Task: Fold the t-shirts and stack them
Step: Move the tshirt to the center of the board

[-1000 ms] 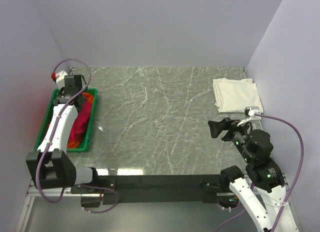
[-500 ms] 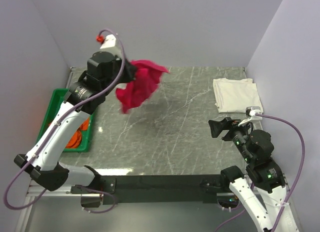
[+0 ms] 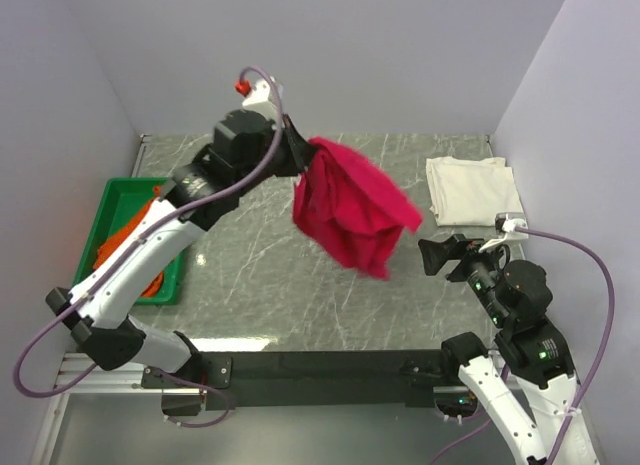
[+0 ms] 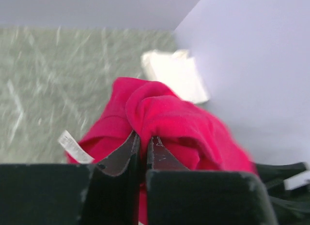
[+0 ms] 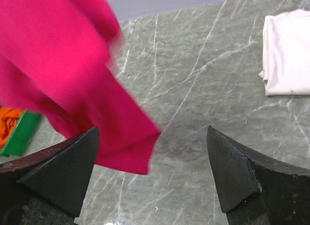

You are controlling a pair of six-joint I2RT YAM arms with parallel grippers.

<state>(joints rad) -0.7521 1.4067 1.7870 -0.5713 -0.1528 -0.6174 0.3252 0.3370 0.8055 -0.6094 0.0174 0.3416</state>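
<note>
Red shirt (image 3: 352, 210) hangs bunched above the table (image 3: 300, 285) at frame centre, pinched in the closed left gripper (image 4: 143, 137). Right gripper (image 3: 437, 255) stands wide open and empty, lower right. Likely step: laying out; next, spread it flat for folding.

A green bin (image 3: 122, 193) sits at the left edge of the grey marbled table (image 3: 260, 275)

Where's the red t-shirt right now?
Top view: the red t-shirt hangs above mid-table, gripped by the left pincer, between the green bin at left and the folded cream t-shirt at far right.
</note>
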